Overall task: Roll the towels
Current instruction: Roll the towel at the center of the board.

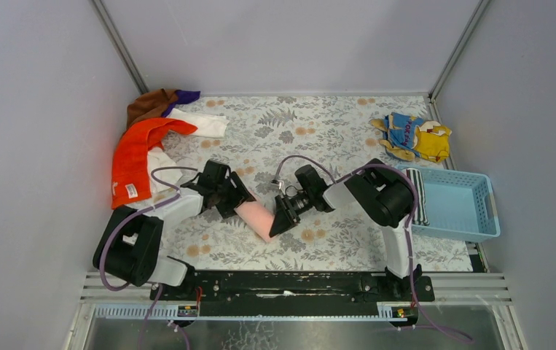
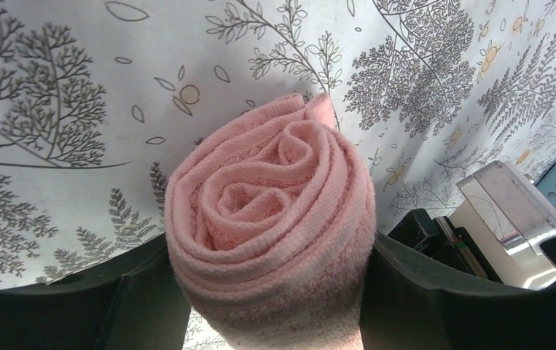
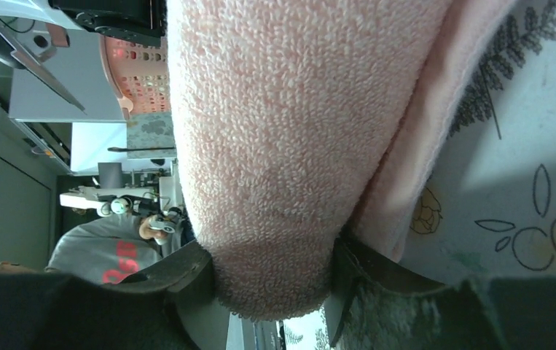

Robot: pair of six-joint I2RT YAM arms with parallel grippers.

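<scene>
Right up at the left wrist lens sit the left gripper (image 2: 271, 292)'s black fingers (image 2: 435, 299), closed against the sides of the pink roll (image 2: 271, 211). Its spiral end faces the camera.

The flowered table (image 1: 318, 131) lies under both hands. The pile (image 1: 140, 153) of loose towels, orange, white and brown, lies behind and outward of the left gripper (image 1: 240, 204). The blue basket (image 1: 457, 208) stands outward of the right gripper (image 1: 282, 213), past that arm's elbow, with a striped towel (image 1: 418, 195) at its near wall.

The roll (image 1: 258, 219) lies between the two hands, one end in each. The right gripper (image 3: 275, 281) pinches its end narrowly, the terry bulging above the fingers. Beside that end a flap (image 3: 435, 109) of the towel's loose edge trails down to the table.

To my eye the rolling is done and the job now is to hold its shape. I would have both hands squeeze evenly, firm enough that the coil cannot slacken but not so hard that the spiral is squashed. The flap wants turning under, toward the table, so the roll's own weight pins it. If the roll goes to the basket, both hands should lift and travel together, never pulling apart, or the layers will telescope out of the ends.
</scene>
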